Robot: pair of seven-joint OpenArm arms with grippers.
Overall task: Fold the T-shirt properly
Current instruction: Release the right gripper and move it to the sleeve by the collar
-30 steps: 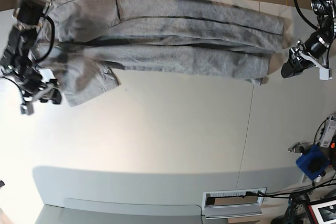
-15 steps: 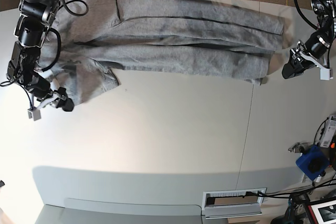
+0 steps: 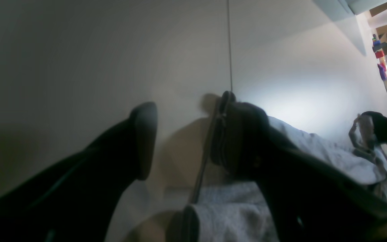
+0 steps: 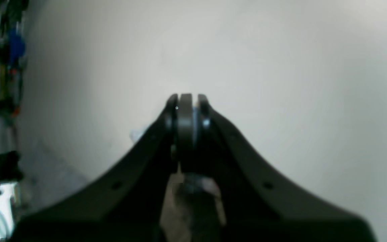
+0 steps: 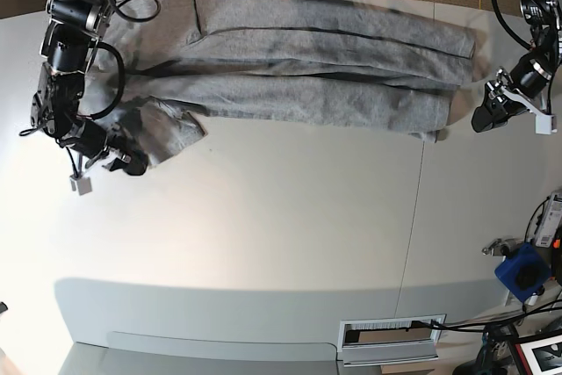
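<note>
Grey cloth fills the far side of the white table (image 5: 290, 217): the T-shirt (image 5: 316, 63) lies stretched across the table's width in long lengthwise folds, plain side showing, with one sleeve (image 5: 167, 133) flapping out toward the near side at the base view's left end. At that end the right gripper (image 5: 132, 162) sits low at the sleeve's outer edge, its arm (image 5: 66, 68) coming down from the far corner. In the right wrist view the jaws are pressed together at the tips (image 4: 186, 101), with only bare table ahead of them; a pale scrap shows low between the finger roots, but the picture is too blurred to tell whether any cloth is pinched there. At the other end the left gripper (image 5: 488, 111) hangs just off the shirt's hem, near the corner (image 5: 432, 133) that points toward the near side. Its jaws stand wide apart in the left wrist view, one dark finger (image 3: 143, 141) over bare table and the other (image 3: 233, 134) over the edge of the grey fabric, with nothing held between them. A seam (image 5: 413, 217) in the table runs from that corner toward the near edge. A blue object (image 5: 522, 271) and cables sit off the table at the base view's right.
</note>
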